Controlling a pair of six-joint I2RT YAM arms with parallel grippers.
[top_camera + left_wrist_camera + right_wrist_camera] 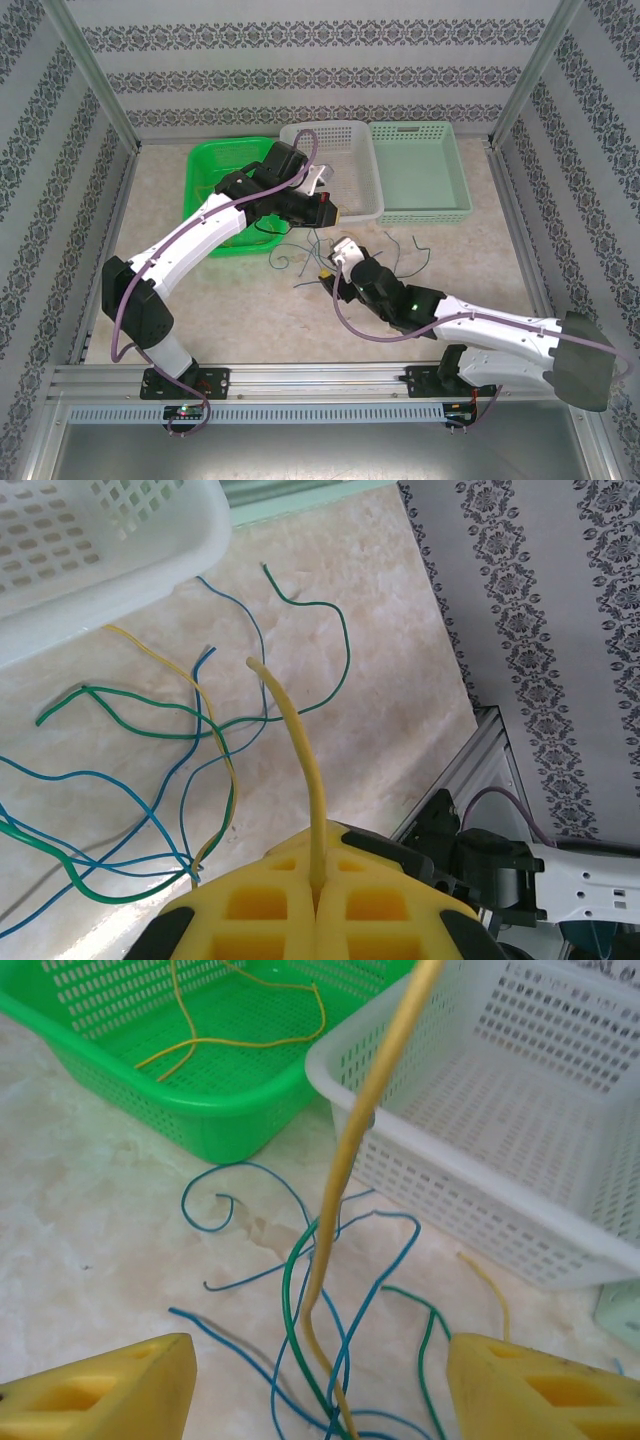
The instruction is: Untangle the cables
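Pinching yellow cable [298, 742], left gripper [318, 888] pads pressed together. Right gripper [320, 1375] spread wide, yellow cable passing between its pads. Blue and green cables [286, 1300] tangled on table [90, 1260], just beside white basket [450, 1200].

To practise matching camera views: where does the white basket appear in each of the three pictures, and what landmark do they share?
Top external: white basket at upper centre, between the green basket and the pale-green basket.
Left wrist: top-left corner.
Right wrist: right side, next to the green basket.
Shared landmark: the tangled cables on the table in front of it.
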